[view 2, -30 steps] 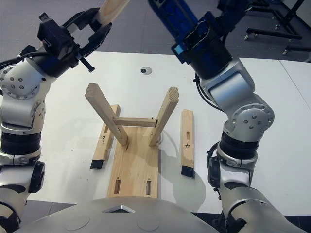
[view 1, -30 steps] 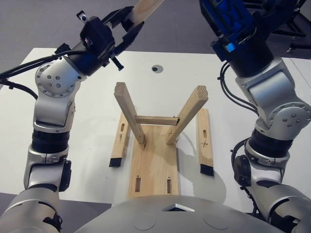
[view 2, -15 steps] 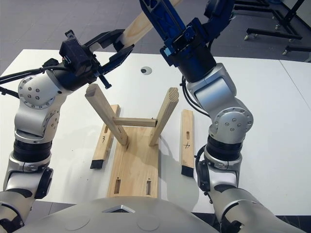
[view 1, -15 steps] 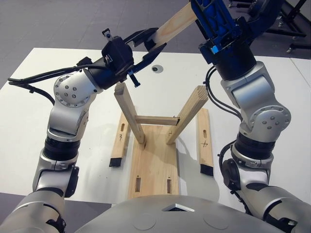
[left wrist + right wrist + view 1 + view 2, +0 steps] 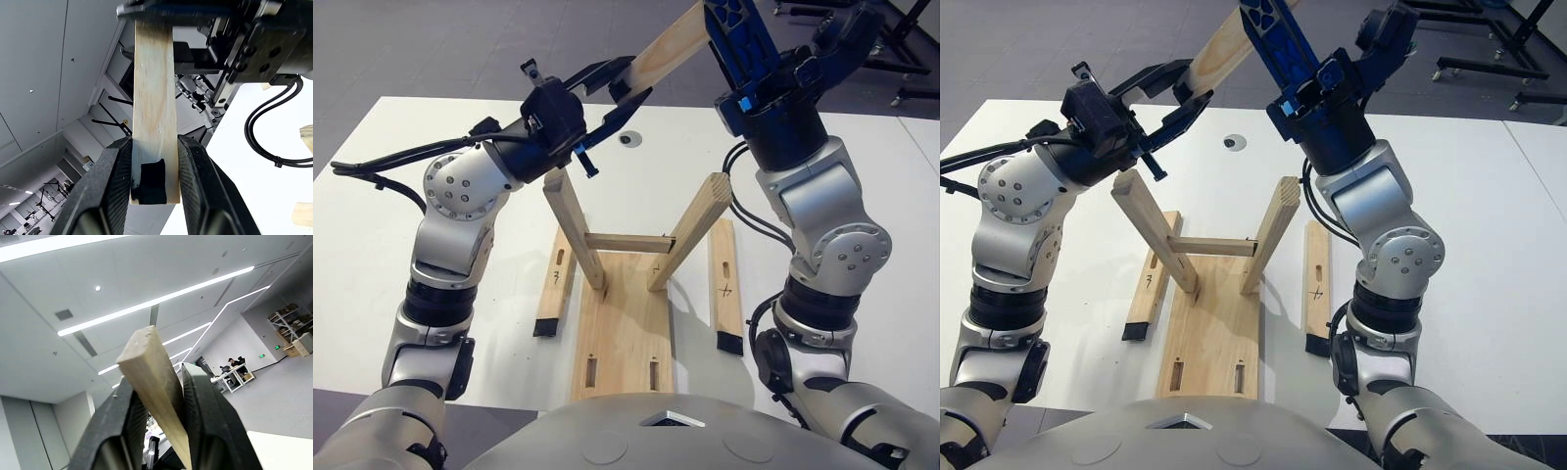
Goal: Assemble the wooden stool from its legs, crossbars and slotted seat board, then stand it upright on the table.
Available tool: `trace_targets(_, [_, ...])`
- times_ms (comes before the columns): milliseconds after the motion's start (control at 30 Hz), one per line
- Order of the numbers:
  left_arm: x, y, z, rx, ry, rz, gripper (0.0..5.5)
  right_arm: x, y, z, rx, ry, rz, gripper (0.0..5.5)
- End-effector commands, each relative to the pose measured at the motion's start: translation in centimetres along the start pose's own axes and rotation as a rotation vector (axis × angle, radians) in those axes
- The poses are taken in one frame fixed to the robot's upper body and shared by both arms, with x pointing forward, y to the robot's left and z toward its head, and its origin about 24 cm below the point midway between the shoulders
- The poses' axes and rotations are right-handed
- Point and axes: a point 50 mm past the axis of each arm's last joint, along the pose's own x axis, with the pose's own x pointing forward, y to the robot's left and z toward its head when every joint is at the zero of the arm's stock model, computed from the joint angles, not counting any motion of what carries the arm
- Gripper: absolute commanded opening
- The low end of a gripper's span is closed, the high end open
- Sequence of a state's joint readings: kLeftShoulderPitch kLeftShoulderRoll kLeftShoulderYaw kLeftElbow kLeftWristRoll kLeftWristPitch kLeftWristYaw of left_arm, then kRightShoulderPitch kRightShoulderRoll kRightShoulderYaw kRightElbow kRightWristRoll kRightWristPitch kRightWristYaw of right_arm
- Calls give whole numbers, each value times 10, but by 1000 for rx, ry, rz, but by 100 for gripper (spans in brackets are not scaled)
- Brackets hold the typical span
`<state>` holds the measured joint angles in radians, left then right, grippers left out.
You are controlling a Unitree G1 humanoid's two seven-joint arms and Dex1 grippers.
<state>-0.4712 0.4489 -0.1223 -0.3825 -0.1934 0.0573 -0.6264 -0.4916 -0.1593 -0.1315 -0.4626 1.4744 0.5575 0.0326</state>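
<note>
1. Well below your claws, the seat board [image 5: 626, 333] lies flat on the table [image 5: 862, 176]. Two standing legs [image 5: 573, 225] [image 5: 700, 225] lean in its far slots, joined by a crossbar [image 5: 626, 242].
2. Your left claw [image 5: 154, 147] is pinched on the black-capped end of the raised leg [image 5: 661, 54]. Your right claw [image 5: 159, 382] is clamped on the same leg's other, higher end.
3. Two flat legs [image 5: 556, 284] [image 5: 725, 289] lie beneath the claws, one just beside each long edge of the board.

White tabletop [image 5: 352, 264]; small round dark fitting [image 5: 628, 139] in it near far edge; grey floor [image 5: 431, 39] beyond; black wheeled frames [image 5: 1485, 66] far right; ceiling light strips [image 5: 161, 298].
</note>
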Motion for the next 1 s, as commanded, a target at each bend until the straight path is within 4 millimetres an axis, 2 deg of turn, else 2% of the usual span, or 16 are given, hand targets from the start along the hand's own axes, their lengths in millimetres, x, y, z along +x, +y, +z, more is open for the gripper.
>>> trace_targets(33, [-4, 3, -6, -22, 48, 15, 128, 4, 8, -1, -12, -5, 38, 76])
trace_targets(433, [0, 6, -13, -78, 70, -2, 128, -3, 10, 5, -105, -44, 19, 53])
trace_targets(467, [-1, 6, -14, -82, 75, 6, 164, -3, 10, 7, -120, -41, 21, 52])
trace_targets(567, [-2, 7, -15, -92, 82, 17, 216, -3, 10, 10, -157, -32, 23, 39])
trace_targets(1000, [-4, 7, -14, -68, 96, 30, 388, 0, 6, 15, -188, -60, 12, 39])
